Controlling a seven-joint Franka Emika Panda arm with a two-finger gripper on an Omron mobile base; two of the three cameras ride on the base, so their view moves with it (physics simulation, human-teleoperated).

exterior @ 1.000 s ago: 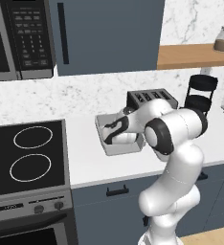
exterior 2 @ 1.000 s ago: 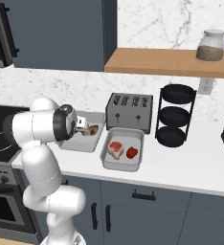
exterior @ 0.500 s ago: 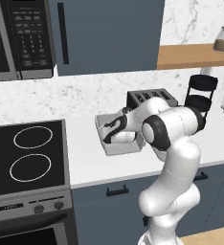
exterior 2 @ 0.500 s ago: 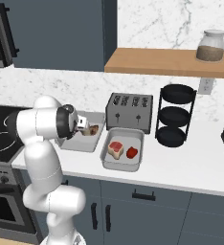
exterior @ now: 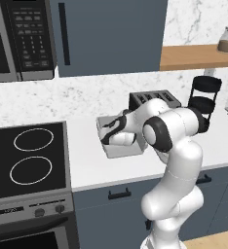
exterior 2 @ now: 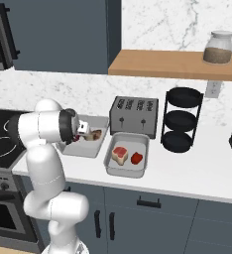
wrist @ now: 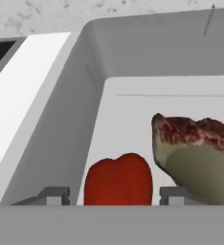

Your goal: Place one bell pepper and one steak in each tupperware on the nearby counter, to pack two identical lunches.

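Left base view: gripper [exterior: 106,136] is seen low over the left tupperware [exterior: 117,151] on the counter [exterior: 86,160]; no readable writing on the microwave [exterior: 18,39] panel.

Right base view: steak [exterior 2: 120,155] & bell pepper [exterior 2: 136,158] are seen in the right tupperware [exterior 2: 126,171].

Hand view: a bell pepper [wrist: 117,179] is flanked by the spread fingertips [wrist: 51,195], beside a steak [wrist: 193,155]; grip can't be told.

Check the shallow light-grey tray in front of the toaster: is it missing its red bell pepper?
No, the light-grey tray in front of the toaster holds a red bell pepper beside a pinkish-red steak.
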